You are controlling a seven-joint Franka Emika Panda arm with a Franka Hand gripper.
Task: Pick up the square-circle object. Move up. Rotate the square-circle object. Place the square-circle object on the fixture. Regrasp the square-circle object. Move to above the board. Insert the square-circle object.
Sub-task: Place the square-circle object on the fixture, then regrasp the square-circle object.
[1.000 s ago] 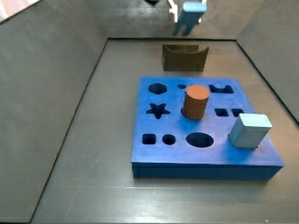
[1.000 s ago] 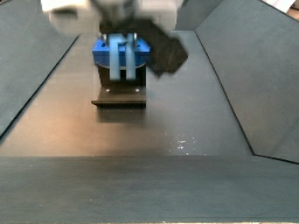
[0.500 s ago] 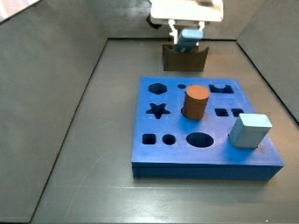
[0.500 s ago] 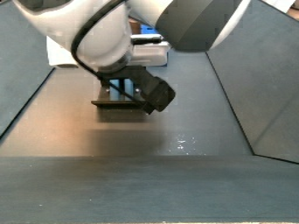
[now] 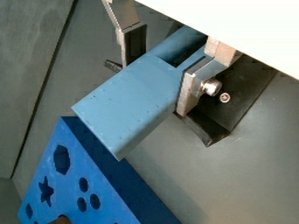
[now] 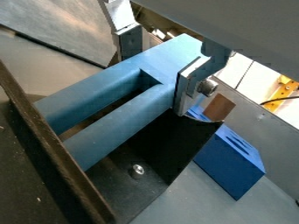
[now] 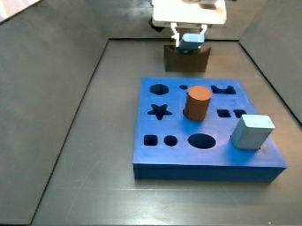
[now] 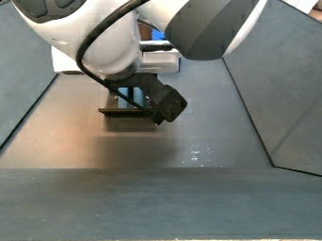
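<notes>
Your gripper (image 7: 190, 36) hangs at the far end of the dark grey worktop (image 7: 83, 168), directly over the small dark olive-brown fixture with a U-shaped notch in its top (image 7: 186, 60). In both wrist views the two flat silver fingers (image 5: 191, 86) are pressed against opposite sides of the slim, elongated pale blue-grey square-circle object (image 5: 138, 100), so they are clamped on it with only the peg's width between them. One finger (image 6: 190, 83) shows a round bolt head beside the peg's flank; the opposite finger (image 6: 122, 21) is seen only in part behind the peg.

In a wrist view the peg (image 6: 111, 95) lies lengthways in front of the camera, with the dark fixture (image 6: 187, 144) just beneath it. You cannot tell from these pictures whether the peg touches the notch.

In a side view the peg (image 7: 190, 39) shows as a small blue-grey piece just above the fixture. In a side view from the opposite end, the arm's large white and black body hides most of the grasp.

Nearer the camera lies the large flat bright-blue square board with dark cut-out holes (image 7: 165, 152). An orange cylinder (image 7: 197, 103) stands upright in it, and a stout pale blue-grey cube (image 7: 252, 131) stands near its right edge. Dark grey walls (image 7: 48, 53) enclose the worktop on the sides.
</notes>
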